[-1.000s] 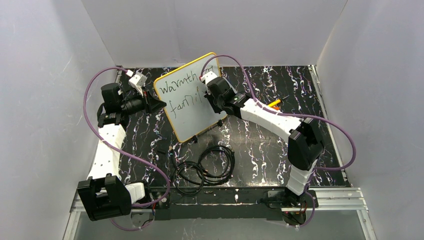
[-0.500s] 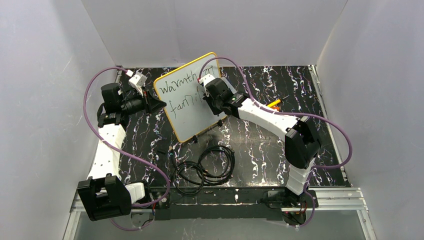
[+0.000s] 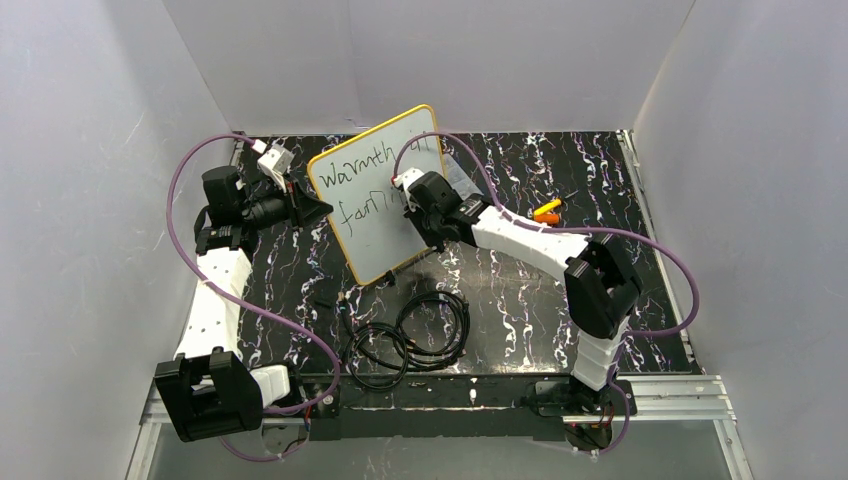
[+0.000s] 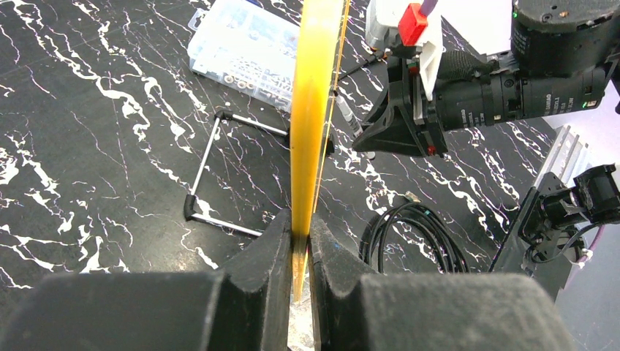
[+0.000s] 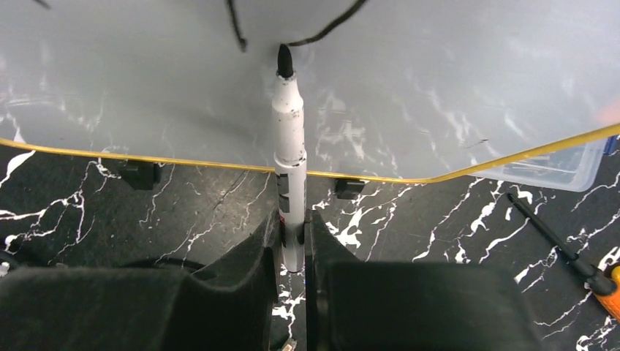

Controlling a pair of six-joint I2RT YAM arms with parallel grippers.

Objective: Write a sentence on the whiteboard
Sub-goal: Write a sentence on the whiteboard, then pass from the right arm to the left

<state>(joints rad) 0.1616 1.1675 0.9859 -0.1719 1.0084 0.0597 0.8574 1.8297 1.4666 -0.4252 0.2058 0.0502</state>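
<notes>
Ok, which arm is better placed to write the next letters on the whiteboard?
Right. The right fingers are shut on the marker, its tip at the whiteboard. The left fingers pinch the board's yellow edge, steadying it.

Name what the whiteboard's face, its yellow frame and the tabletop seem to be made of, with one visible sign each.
Whiteboard face: glossy coated sheet, core material unclear; it reflects white veins.
Frame: smooth yellow-orange strip, probably plastic.
Tabletop: black marble look with white veins, possibly printed laminate.
</notes>
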